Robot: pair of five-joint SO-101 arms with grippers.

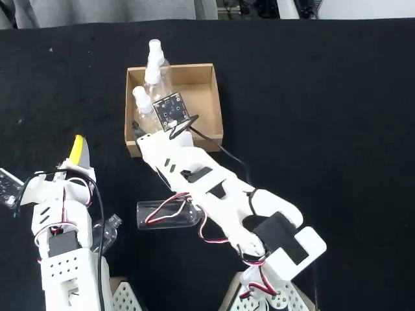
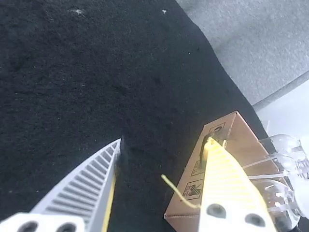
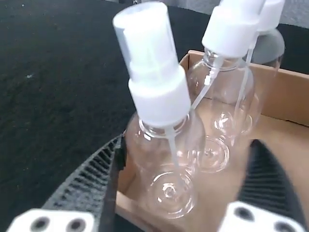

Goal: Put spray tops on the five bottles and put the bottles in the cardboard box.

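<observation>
Inside cardboard box [image 1: 217, 110] corner, capped bottle [image 3: 159, 121] flanked by spread right gripper [image 3: 187, 147]. Beside box, left gripper [image 2: 163, 142] held spread, empty.

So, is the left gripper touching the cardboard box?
Apart. The high view shows bare black table between the left gripper and the cardboard box.

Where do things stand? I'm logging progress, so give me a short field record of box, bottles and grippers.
Box: cardboard box, open, on black table
In box: three bottles, standing, spray tops on
On table: two bottles lying down, no spray top seen on either
Left gripper: open, over bare table near the box
Right gripper: open, fingers either side of the front bottle in box
</observation>
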